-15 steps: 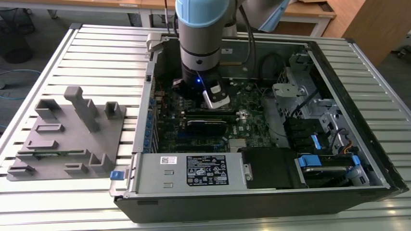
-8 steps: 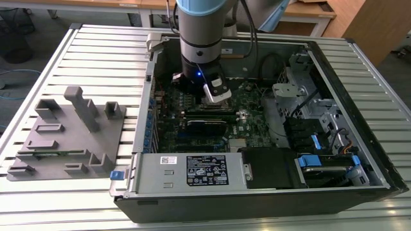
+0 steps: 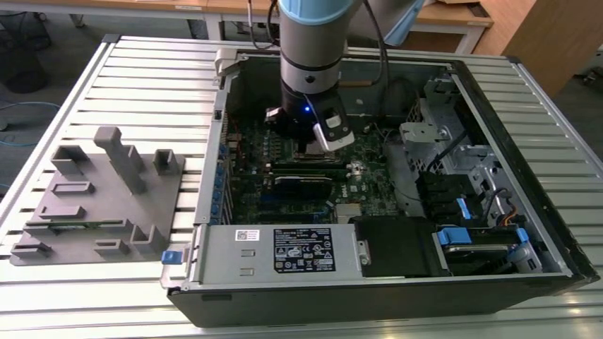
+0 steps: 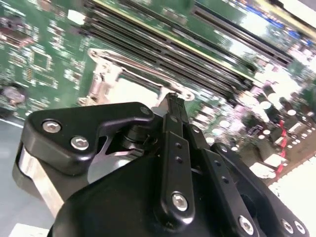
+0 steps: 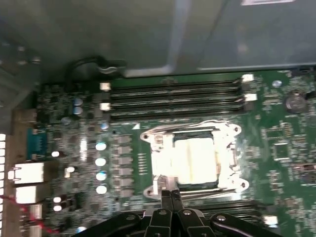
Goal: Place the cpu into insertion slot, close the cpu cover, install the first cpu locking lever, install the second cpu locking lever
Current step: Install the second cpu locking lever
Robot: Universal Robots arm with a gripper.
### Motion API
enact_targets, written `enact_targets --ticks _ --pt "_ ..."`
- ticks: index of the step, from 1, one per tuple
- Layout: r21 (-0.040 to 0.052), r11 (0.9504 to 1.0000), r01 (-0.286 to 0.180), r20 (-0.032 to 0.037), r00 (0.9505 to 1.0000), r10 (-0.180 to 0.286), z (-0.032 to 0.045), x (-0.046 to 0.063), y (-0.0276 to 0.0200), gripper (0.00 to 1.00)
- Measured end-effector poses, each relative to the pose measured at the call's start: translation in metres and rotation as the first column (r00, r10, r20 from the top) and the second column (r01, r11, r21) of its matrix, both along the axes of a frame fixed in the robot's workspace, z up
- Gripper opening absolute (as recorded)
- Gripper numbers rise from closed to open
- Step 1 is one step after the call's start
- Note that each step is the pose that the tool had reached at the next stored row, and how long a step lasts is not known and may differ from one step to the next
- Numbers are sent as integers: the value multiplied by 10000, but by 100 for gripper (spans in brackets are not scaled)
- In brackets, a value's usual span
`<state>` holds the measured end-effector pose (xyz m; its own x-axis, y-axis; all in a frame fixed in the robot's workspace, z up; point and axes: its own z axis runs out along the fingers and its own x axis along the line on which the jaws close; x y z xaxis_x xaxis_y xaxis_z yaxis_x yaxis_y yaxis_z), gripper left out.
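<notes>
Gripper (image 5: 171, 195) at lower centre of the first wrist view, fingertips pressed together, nothing held; also at centre of the second wrist view (image 4: 174, 98). Tips poised just beside the near edge of the insertion slot (image 5: 192, 159). Cpu (image 5: 195, 157) seated in slot, pale top exposed. Cpu cover (image 5: 229, 157) framing the chip; whether fully down cannot be told. Memory slots (image 5: 173, 101) beyond, on the green board.

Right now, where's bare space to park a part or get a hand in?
Free: ribbed table above the grey fixture block, and the strip right of the PC case. Crowded: inside, the gripper sits at the cpu cover over the cpu, memory slots alongside.
</notes>
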<state>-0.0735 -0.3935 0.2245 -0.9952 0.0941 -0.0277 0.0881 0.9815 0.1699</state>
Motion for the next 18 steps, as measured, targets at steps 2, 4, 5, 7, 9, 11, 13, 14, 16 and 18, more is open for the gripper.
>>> enact_targets --ticks 2,4,5,7,9,11,13,14,16,18 --pt "-29 10000 2 -1 10000 -2 0 62 3 11" --pt "-111 9999 2 -1 10000 -2 0 97 18 11" --pt "-163 9999 4 0 10000 -4 0 108 30 11" --pt "-269 9996 6 0 10000 -6 0 124 59 11" --pt "-364 9993 4 0 10000 -4 0 135 108 11" --pt "-426 9991 4 0 10000 -4 0 142 176 11" --pt "-492 9988 5 -1 10000 -5 0 151 244 11" --pt "-518 9987 4 1 10000 -4 -1 163 264 11" --pt "-580 9983 4 0 10000 -4 -2 196 289 11" --pt "-653 9979 7 -1 10000 -7 -3 223 330 11"
